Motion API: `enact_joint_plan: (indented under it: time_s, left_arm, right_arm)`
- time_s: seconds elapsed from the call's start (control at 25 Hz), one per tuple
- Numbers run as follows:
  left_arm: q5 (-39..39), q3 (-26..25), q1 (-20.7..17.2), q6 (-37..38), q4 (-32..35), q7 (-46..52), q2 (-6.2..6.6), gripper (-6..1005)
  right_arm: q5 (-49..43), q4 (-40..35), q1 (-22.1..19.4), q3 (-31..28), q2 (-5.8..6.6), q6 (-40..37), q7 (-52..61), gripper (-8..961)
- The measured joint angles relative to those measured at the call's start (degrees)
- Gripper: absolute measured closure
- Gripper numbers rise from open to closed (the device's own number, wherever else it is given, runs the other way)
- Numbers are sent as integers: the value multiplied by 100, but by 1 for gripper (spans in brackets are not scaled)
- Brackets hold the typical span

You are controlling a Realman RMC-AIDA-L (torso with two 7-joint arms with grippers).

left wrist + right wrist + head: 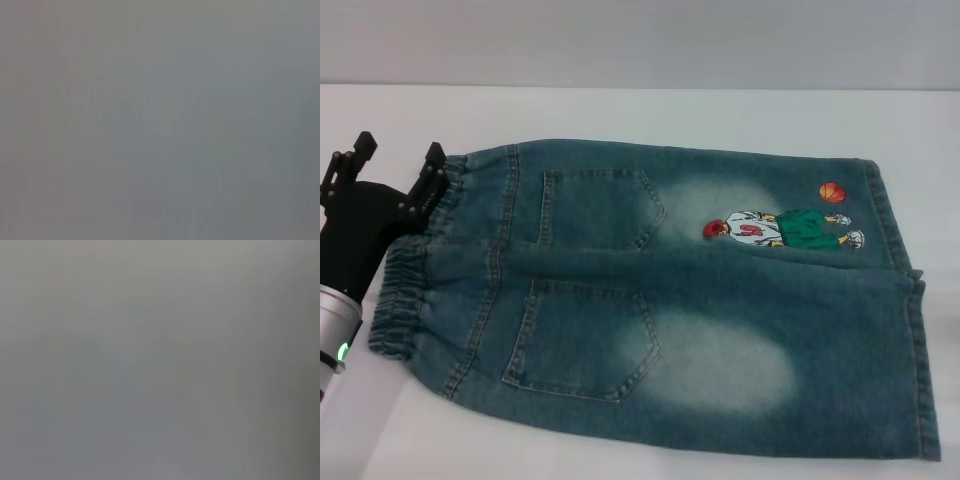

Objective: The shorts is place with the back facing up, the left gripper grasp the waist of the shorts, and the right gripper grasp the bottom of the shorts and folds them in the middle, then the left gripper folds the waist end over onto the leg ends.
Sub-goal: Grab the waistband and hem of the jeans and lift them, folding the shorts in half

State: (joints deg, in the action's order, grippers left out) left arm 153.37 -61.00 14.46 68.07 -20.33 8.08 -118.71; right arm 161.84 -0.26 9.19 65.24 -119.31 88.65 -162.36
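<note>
Head view is showing the shorts (pixel 660 300) lying flat on the white table (pixel 620 110), back side up, with both back pockets (pixel 590 340) facing me. They are stretching across the table, the waist of the shorts (pixel 415 265) pointing toward my left and the bottom of the shorts (pixel 910 320) toward my right. The cartoon basketball-player print (pixel 782 228) is sitting on the farther leg, close to that leg's hem. Faded pale patches are showing beside each pocket. My left gripper (pixel 395 170) is hovering at the far corner of the waistband, its two black fingers spread wide apart: one fingertip (pixel 432 165) is hovering well above the ruffled elastic edge, the other is standing off the cloth over the bare table. Nothing is being held between them. The silver wrist with its green light is reaching in from the near left edge. My right gripper is not appearing anywhere in the head view. Both wrist views are giving only a plain grey blur, so I cannot tell anything from them.
</note>
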Motion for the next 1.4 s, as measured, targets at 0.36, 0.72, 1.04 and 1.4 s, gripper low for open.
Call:
enact_joint_plan:
  time_s: [0.36, 0.72, 1.04, 1.4]
  left_arm:
    - [0, -29, 4, -5, -7, 0, -3, 197]
    - [43, 72, -46, -14, -125, 35, 21, 198]
    - [57, 25, -294, -1026, -1087, -5, 127, 197]
    - [132, -58, -387, -1497, -1538, -445, 104, 197]
  right_arm:
    - [-19, 24, 17, 7, -4, 19, 3, 404]
    - [-48, 19, 33, 32, 11, 37, 73, 403]
    - [-48, 8, -18, 33, 106, -160, 563, 403]
    - [-47, 14, -101, 26, 145, -220, 554, 403]
